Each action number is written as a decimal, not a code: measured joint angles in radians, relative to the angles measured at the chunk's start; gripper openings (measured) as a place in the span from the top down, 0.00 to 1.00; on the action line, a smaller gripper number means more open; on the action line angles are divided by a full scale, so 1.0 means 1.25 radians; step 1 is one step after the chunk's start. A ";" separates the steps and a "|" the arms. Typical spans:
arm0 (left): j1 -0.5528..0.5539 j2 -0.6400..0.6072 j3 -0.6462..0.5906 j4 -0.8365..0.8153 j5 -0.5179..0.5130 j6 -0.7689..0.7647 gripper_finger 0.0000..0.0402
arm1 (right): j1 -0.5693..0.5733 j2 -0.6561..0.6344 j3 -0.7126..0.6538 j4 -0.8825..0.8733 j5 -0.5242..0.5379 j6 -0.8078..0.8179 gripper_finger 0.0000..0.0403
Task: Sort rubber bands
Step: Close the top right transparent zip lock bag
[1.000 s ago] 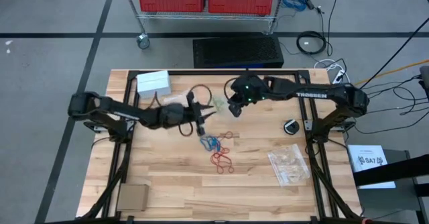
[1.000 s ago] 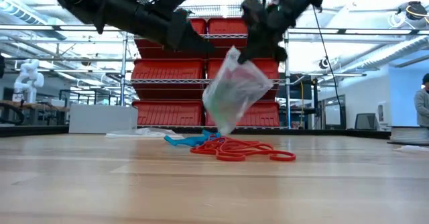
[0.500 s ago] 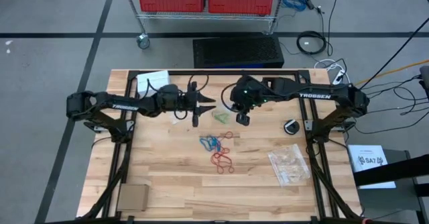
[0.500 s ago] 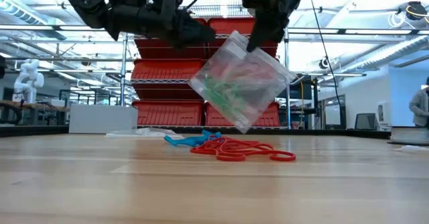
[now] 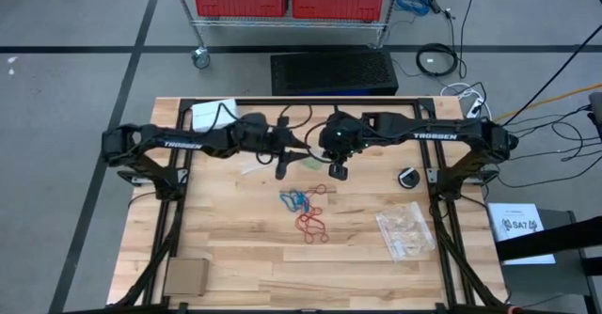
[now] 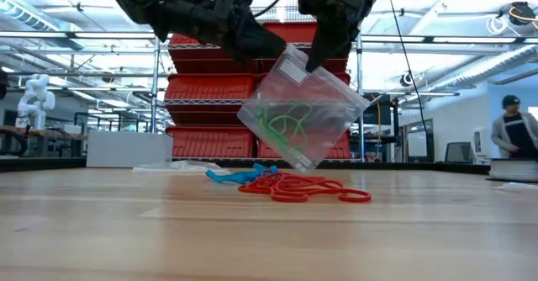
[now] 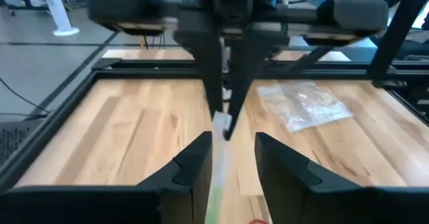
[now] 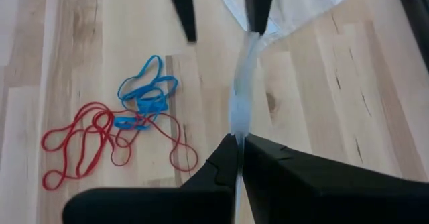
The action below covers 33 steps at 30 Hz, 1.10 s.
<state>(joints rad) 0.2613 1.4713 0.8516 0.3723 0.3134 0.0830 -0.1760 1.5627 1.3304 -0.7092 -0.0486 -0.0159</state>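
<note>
Wooden table [image 5: 226, 258] carries red and blue rubber bands [image 5: 306, 211] at centre. Right gripper [image 6: 313, 62] pinches a clear bag [image 6: 298, 117] holding green bands [image 6: 284, 123]; left gripper [image 5: 282, 162], at 9 o'clock of it, is open.

Bag [image 6: 301, 117] hangs above rubber bands [image 6: 290, 185] on table [image 6: 126, 230].

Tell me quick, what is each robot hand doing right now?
Left gripper: fingers open, either side of the clear bag of green bands.
Right gripper: fingers shut on the bag's top edge, holding it up.
</note>
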 joint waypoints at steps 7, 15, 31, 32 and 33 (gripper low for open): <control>0.000 0.035 0.026 0.003 0.000 0.000 0.70 | 0.001 0.000 0.000 -0.004 -0.002 -0.001 1.00; -0.010 0.038 0.029 0.006 0.000 0.003 0.70 | 0.012 0.000 0.000 -0.005 -0.002 -0.010 1.00; -0.027 0.038 0.029 0.015 -0.002 0.009 0.88 | 0.012 0.000 0.000 -0.005 -0.005 -0.014 1.00; -0.027 0.038 0.029 0.015 -0.003 0.009 0.90 | 0.012 0.000 0.000 -0.005 -0.004 -0.018 1.00; -0.027 0.042 0.029 0.017 -0.003 0.009 0.93 | 0.012 0.000 0.000 -0.005 -0.005 -0.021 1.00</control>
<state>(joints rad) 0.2272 1.5237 0.8883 0.3942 0.3092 0.0940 -0.1616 1.5627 1.3304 -0.7151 -0.0543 -0.0420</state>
